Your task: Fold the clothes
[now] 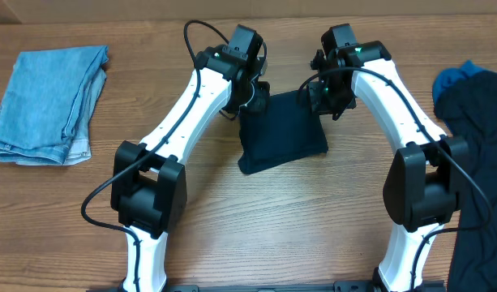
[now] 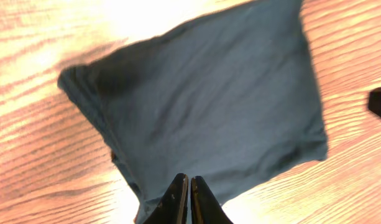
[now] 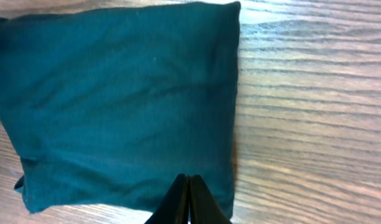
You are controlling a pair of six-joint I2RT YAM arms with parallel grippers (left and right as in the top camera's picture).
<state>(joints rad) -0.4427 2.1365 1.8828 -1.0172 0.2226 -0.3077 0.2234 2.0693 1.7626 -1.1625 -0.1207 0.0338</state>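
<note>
We see the clothes (image 1: 280, 130) as a small dark folded square mid table (image 1: 256, 227) btwn arms, soft, thin & light, so we'd pinch corners; left gripper (image 2: 189, 199) & right gripper (image 3: 188, 202) both w/ tips together above its near part.

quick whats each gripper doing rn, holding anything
left gripper: jaws shut over the folded navy garment, grip unclear
right gripper: jaws shut over the same garment, grip unclear
</note>
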